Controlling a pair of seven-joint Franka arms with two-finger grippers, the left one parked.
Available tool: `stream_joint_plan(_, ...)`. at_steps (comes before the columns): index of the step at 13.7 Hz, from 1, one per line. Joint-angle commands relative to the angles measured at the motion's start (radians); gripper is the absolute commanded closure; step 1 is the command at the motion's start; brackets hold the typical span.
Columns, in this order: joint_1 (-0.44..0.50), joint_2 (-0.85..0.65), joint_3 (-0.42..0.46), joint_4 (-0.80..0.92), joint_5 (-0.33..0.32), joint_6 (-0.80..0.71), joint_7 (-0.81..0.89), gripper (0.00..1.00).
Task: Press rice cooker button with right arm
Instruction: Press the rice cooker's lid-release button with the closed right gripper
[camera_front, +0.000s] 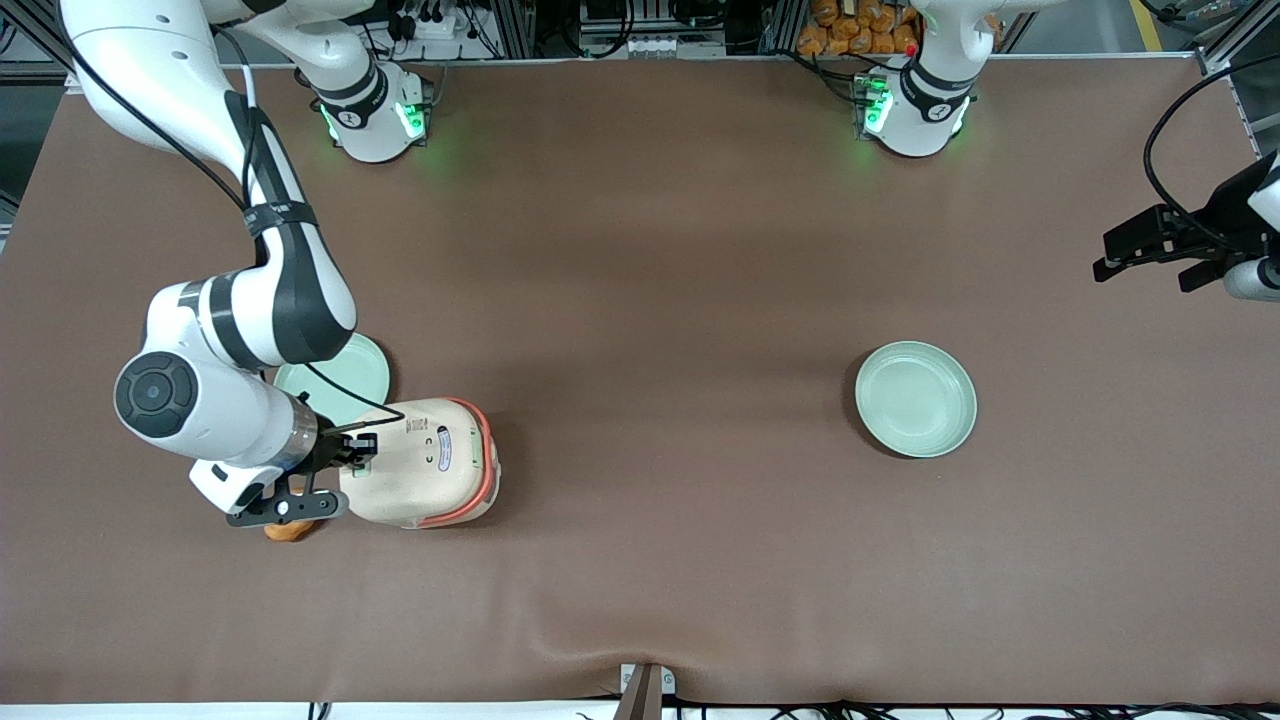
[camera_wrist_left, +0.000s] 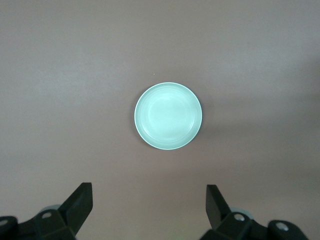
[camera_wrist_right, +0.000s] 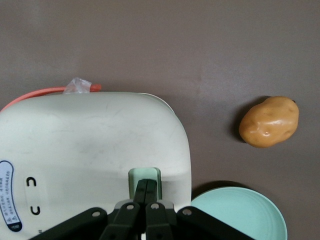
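Note:
The cream-white rice cooker (camera_front: 425, 462) with a salmon-pink band stands on the brown table toward the working arm's end; it also shows in the right wrist view (camera_wrist_right: 90, 150). The pale green button (camera_wrist_right: 145, 177) sits on its lid by the edge nearest the arm. The right arm (camera_front: 230, 330) reaches over it. Its black gripper (camera_front: 360, 455) is shut, fingers pressed together, with the tips (camera_wrist_right: 146, 184) resting on the button.
A pale green plate (camera_front: 335, 378) lies beside the cooker, partly under the arm, farther from the front camera; it also shows in the right wrist view (camera_wrist_right: 240, 215). A potato (camera_wrist_right: 269, 121) (camera_front: 290, 530) lies beside the cooker. A second green plate (camera_front: 915, 398) lies toward the parked arm's end.

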Motion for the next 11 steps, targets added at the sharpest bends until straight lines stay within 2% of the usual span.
stream_joint_plan(1, -0.006, 0.037, 0.001, 0.013, 0.009, 0.015, -0.013, 0.97)
stream_joint_plan(10, -0.001, -0.002, 0.004, 0.027, 0.011, -0.003, -0.009, 0.91)
stream_joint_plan(11, -0.001, -0.01, 0.006, 0.03, 0.029, -0.021, -0.008, 0.91)
